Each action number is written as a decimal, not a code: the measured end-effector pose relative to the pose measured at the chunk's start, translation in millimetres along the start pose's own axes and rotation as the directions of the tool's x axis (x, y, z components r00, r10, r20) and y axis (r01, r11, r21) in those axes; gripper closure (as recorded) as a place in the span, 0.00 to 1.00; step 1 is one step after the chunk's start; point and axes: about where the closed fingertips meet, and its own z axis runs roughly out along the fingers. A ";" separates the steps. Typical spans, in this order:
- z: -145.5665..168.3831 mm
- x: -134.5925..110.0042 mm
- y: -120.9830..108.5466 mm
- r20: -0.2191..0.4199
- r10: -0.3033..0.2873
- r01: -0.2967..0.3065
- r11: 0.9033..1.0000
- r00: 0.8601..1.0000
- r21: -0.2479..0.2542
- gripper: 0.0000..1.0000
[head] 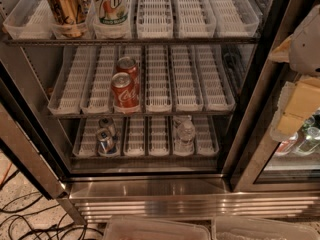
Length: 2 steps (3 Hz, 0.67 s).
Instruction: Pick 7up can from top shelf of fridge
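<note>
The fridge (pixel 150 190) stands open before me, with a stainless base and a dark interior. Its top shelf (pixel 156 14) carries long white slotted lane trays. The 7up can (pixel 111 4) stands upright at the front of a lane on the shelf's left side, whitish with green lettering; its top is cut off by the frame edge. A gold-bronze can (pixel 65 6) stands just left of it. My gripper (pixel 299 106), pale and yellowish under a white arm part, hangs at the right edge of the view, outside the fridge and far right of and below the 7up can.
Two red cola cans (pixel 125 90) stand in line on the middle shelf. The bottom shelf holds two small cans (pixel 106 139) and a clear bottle (pixel 185 133). A glass panel (pixel 287 159) with drinks behind it is at right. Cables (pixel 20 219) lie on the floor at left; plastic bins (pixel 155 230) sit below.
</note>
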 end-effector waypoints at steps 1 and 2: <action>3.6 -0.1 -1.1 0.007 0.012 -0.012 1.000 1.000 0.001 0.00; 27.3 -2.1 7.1 0.002 0.015 -0.015 1.000 1.000 -0.012 0.00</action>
